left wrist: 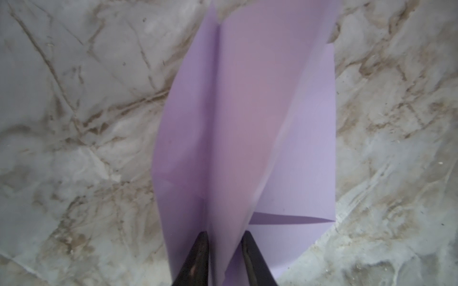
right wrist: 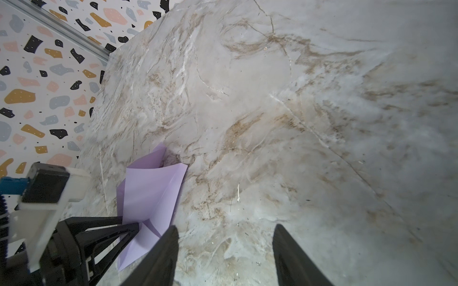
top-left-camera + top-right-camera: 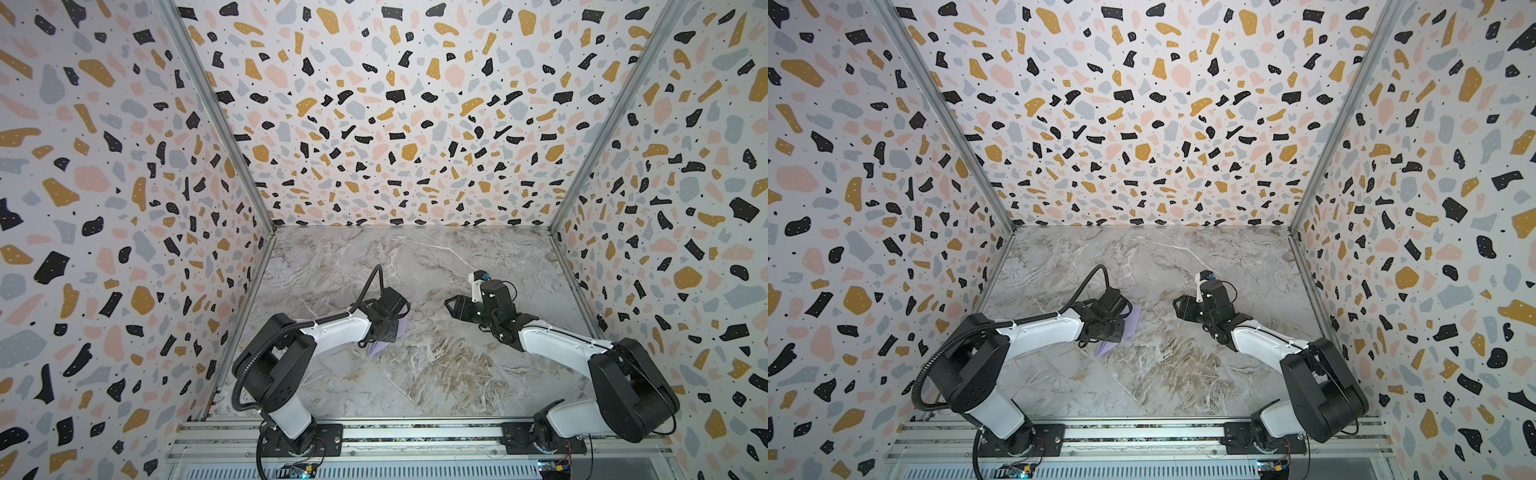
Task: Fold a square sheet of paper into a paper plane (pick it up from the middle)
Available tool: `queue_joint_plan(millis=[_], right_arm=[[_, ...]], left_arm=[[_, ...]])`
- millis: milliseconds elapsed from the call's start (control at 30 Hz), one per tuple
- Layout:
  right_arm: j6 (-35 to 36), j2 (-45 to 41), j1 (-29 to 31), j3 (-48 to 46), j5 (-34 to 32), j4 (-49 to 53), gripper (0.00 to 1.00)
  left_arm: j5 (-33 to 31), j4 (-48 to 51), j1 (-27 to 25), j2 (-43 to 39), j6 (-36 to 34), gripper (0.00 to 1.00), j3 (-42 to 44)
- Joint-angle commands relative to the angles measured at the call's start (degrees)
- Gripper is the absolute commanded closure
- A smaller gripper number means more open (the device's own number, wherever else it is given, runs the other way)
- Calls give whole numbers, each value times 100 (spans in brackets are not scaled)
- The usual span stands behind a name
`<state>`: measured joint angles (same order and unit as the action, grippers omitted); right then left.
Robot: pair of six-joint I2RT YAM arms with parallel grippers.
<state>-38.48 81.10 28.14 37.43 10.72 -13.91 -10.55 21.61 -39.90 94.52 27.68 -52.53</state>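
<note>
Item: sheet of paper [image 1: 247, 123], pale lilac, part-folded, lying on the marble worktop [image 3: 415, 257] a little toward nine o'clock of its middle in both top views. It is mostly hiding under the left arm [image 3: 332, 328], with one pointed corner poking out at six o'clock of that arm's wrist. Condition: a raised centre fold is running along the sheet, one flap curling upward and another lying flat. Left jaws: standing a small way apart astride the near end of that fold; whether they are pinching it or merely straddling it is not showing in any view. Right jaws: gaping wide, carrying nothing, hovering at about two o'clock of the sheet, apart from it and pointing toward it. Stage, as judged: a late crease being set, the plane nearly finished. Hazards: the fold is looking springy, so a loose hold is risking the flaps falling open and the crease wandering off-centre. The worktop is looking slick, so a sideways push is likely sending the sheet sliding. The right jaws, coming in low, are risking crumpling the curled flap. Two holds pulling apart are risking a tear.
</note>
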Motion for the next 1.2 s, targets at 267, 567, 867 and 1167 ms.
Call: queue_joint_plan(millis=[267, 567, 867, 1167], right_arm=[[-10, 7, -2, -8, 31, 56, 38], [-37, -5, -2, -20, 10, 61, 38], [-20, -42, -65, 1, -36, 32, 38], [6, -147, -126, -42, -26, 11, 38]], left_arm=[[110, -68, 44, 204, -54, 81, 41], [56, -36, 57, 128, -143, 90, -20], [-103, -582, 354, -92, 172, 98, -311], [-270, -604, 536, 1224, 280, 95, -1520]])
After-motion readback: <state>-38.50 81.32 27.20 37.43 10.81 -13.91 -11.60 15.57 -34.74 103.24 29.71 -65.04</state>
